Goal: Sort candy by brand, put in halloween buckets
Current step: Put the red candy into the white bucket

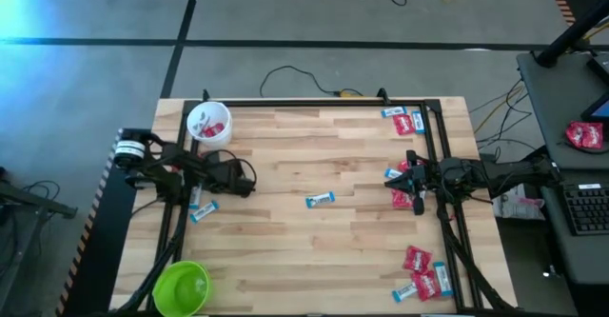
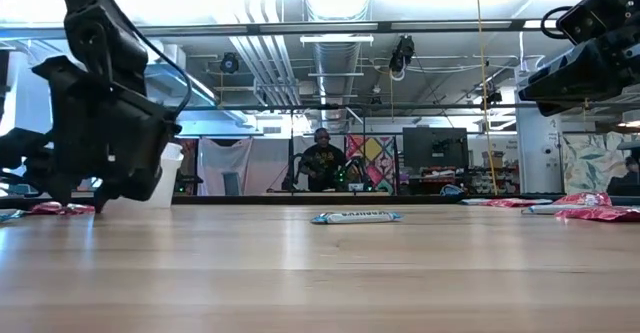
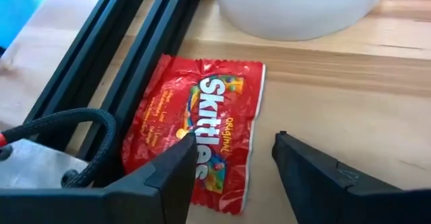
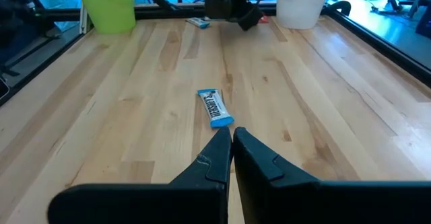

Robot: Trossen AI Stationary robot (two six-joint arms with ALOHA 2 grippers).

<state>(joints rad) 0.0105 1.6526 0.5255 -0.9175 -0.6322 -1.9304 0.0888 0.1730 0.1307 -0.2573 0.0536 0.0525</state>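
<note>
A red Skittles pack lies flat on the table beside the black frame rail, just before the white bucket, which holds red candy. My left gripper is open and low over this pack, one finger above it and the other over bare wood. The green bucket stands at the near left corner. My right gripper is shut on nothing, raised high over the table's right side. A blue candy lies ahead of it at mid-table. My left gripper comes slanting down at the Skittles pack, pointing toward the far edge. One finger stands over the pack's lower middle. I cannot tell whether it touches the wrapper. The pack lies flat on the table.
Blue candies lie near the left arm. Red and blue candies lie in groups at the far right, under the right arm and at the near right. Black frame rails run along both sides. A person sits far behind.
</note>
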